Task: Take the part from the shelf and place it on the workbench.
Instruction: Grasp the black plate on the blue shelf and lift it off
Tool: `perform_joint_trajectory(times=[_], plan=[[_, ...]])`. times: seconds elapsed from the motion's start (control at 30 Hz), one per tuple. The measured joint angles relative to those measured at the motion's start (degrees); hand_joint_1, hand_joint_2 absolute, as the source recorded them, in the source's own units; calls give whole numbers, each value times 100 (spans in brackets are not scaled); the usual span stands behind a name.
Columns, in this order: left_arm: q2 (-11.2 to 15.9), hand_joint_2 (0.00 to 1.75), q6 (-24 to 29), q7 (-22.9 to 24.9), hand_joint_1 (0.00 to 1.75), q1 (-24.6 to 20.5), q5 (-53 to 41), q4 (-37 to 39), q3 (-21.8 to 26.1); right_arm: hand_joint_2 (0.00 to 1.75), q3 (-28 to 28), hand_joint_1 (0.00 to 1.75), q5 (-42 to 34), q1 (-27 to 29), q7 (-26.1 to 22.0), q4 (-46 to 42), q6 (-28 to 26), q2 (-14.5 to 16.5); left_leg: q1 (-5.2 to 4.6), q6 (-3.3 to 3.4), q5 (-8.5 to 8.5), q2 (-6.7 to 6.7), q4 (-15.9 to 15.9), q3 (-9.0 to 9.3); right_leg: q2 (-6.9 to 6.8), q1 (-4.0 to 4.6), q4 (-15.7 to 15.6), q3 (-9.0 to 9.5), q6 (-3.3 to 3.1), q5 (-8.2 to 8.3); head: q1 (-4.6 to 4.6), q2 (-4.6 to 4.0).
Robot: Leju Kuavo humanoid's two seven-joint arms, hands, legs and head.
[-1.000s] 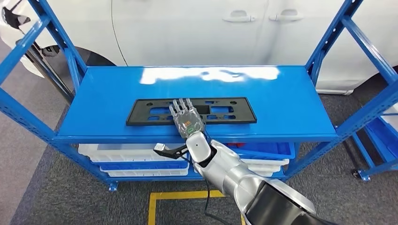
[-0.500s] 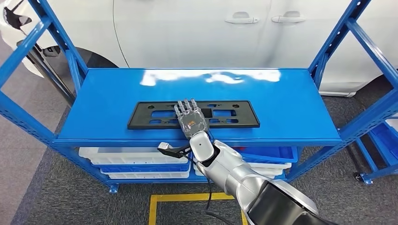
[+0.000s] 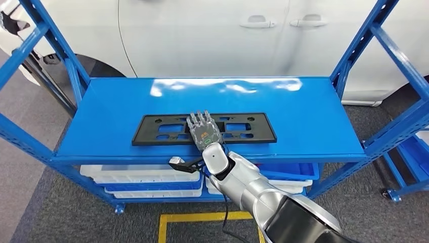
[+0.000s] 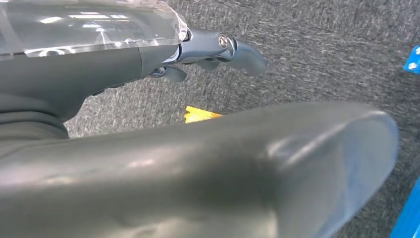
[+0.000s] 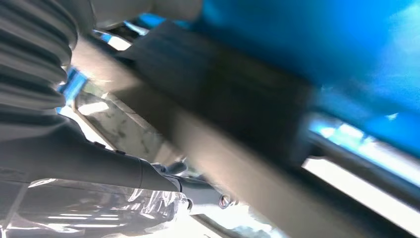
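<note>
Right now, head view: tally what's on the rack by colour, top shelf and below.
Black: 1, the part on the top shelf, right hand closing on it
White bins: at least 2
Blue bins: at least 2
Total: at least 5

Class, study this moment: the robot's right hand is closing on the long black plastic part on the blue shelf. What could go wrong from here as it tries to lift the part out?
1. The right hand is closing on the long black plastic part, so it may slide it rather than grip it.
2. The hand sits near the part's middle; a one-handed lift may let the long ends tip.
3. The blue metal shelf has slanted side braces which a tilted part could hit.
</note>
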Motion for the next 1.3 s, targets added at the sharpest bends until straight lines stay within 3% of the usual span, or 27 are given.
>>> perform_joint_trajectory(times=[0.07, 0.13, 0.2, 0.27, 0.3, 0.33, 0.4, 0.43, 0.47, 0.53, 0.6, 0.67, 0.73, 0.77, 0.8, 0.83, 0.9, 0.97, 1.07, 1.13, 1.23, 1.27, 1.3], plan=[[-3, 0, -10, -11, 0, 5, 22, 0, 2, 175, -19, 175, -1, -4, -39, -4, 38, 17, 15, 67, 4, -9, -18, -3, -4, -6, 18, -4, 50, -30, 1, 0], [-8, 0, -25, -30, 0, -1, 51, 0, 3, 175, -32, 175, -1, -18, -60, -16, 60, 27, 34, 130, 11, -8, -45, 16, -13, -18, 294, -119, 108, -219, 1, 0], [-10, 0, -38, -55, 0, -11, 67, 0, 4, 175, -45, 175, 1, -21, -70, -27, 71, 30, 35, 169, 6, -4, -50, 22, -21, -44, 1037, -485, 152, -568, 1, 0], [-10, 0, -57, -77, 0, -14, 79, 0, 6, 175, -58, 175, 13, -19, -74, -33, 93, 31, 31, 179, -3, -5, -48, 28, -24, -68, 1650, -818, 171, -729, 1, 0], [-10, 0, -73, -89, 0, -15, 86, 0, 7, 175, -65, 175, 25, -27, -76, -38, 113, 32, 29, 178, -9, -7, -47, 38, -24, -74, 1636, -836, 165, -636, 1, 0], [-11, 0, -88, -103, 0, -19, 97, 0, 8, 175, -72, 175, 39, -43, -76, -42, 138, 34, 27, 173, -16, -11, -47, 53, -24, -77, 1397, -744, 147, -449, 1, 1], [-21, 0, -119, -138, 0, -35, 119, 1, 9, 175, -93, 175, 63, -96, -80, -51, 173, 46, 18, 154, -33, -15, -45, 78, -24, -58, 595, -391, 73, -38, 1, 1], [-28, 0, -131, -154, 0, -48, 131, 2, 9, 175, -103, 175, 70, -122, -87, -55, 179, 55, 8, 135, -39, -16, -42, 79, -28, -42, 277, -253, 42, 79, 1, 1], [-34, 0, -142, -167, 0, -60, 139, 3, 10, 175, -111, 175, 76, -141, -94, -61, 180, 64, 6, 110, -42, -15, -41, 74, -30, -22, 90, -178, 19, 127, 1, 1], [-40, 0, -164, -187, 0, -77, 146, 4, 10, 175, -117, 175, 87, -156, -105, -73, 181, 77, 3, 44, -38, -13, -55, 70, -34, -2, 1, -159, -2, 135, 1, 1], [-38, 0, -186, -207, 0, -89, 147, 5, 10, 175, -126, 175, 95, -162, -101, -92, 181, 89, 15, -15, -90, -9, -9, 54, -41, -34, -62, -125, -42, 166, 1, 1], [-35, 0, -205, -250, 0, -102, 130, 6, 10, 175, -144, 175, 99, -170, -93, -107, 177, 108, 25, -62, -346, -4, 415, -129, -54, -66, -115, -88, -90, 189, -1, 1], [-35, 0, -212, -348, 0, -104, 96, 7, 9, 175, -174, 175, 104, -164, -101, -108, 148, 118, 29, -106, -686, -3, 1183, -492, -57, -58, -113, -85, -119, 183, -1, 1], [-33, 0, -213, -416, 0, -102, 77, 7, 8, 175, -193, 175, 107, -157, -116, -108, 114, 119, 30, -123, -759, -2, 1464, -634, -56, -55, -106, -84, -121, 178, -1, 1], [-32, 0, -218, -480, 0, -101, 63, 7, 3, 175, -216, 175, 107, -152, -139, -109, 68, 119, 31, -134, -725, -2, 1547, -685, -54, -54, -97, -83, -120, 170, -1, 1], [-32, 0, -223, -538, 0, -102, 50, 7, -3, 175, -246, 175, 105, -150, -166, -115, 11, 119, 34, -139, -583, 0, 1394, -621, -51, -56, -83, -79, -113, 158, -1, 1], [-29, 0, -237, -603, 0, -114, 32, 7, -17, 175, -317, 175, 97, -152, -228, -138, -121, 120, 42, -134, -205, 9, 654, -273, -38, -58, -31, -79, -79, 118, -1, 0], [-28, 0, -237, -610, 0, -128, 5, 7, -32, 175, -401, 175, 62, -155, -314, -175, -292, 123, 31, -76, -40, 7, 115, -27, -22, -33, 38, -115, -26, 85, 0, 0], [-28, 0, -221, -574, 0, -143, -41, 7, -73, 175, -586, 175, -127, -160, -537, -296, -679, 134, 20, 48, -37, -8, 40, -23, -17, -16, 64, -163, 49, 78, -1, 1], [-28, 0, -226, -575, 0, -169, -43, 7, -105, 175, -781, 175, -322, -188, -720, -451, -991, 137, 33, 114, -18, -9, 23, -25, -23, -32, 241, -239, 110, -56, 1, 0], [-24, 0, -222, -628, 0, -214, -20, 7, -136, 175, -1147, 175, -872, -212, -1244, -745, -1384, 129, 37, 168, -15, -8, 16, -24, -28, -61, 1259, -710, 177, -562, 1, 0], [-21, 0, -217, -675, 0, -221, -2, 7, -139, 175, -1314, 175, -1182, -189, -1523, -890, -1490, 122, 34, 173, -17, -8, 17, -23, -28, -70, 1594, -879, 185, -667, 1, 0], [-19, 0, -214, -730, 0, -223, 19, 7, -142, 175, -1513, 175, -1506, -157, -1811, -1067, -1552, 114, 32, 174, -20, -9, 18, -21, -28, -75, 1753, -971, 185, -666, 1, -1]])
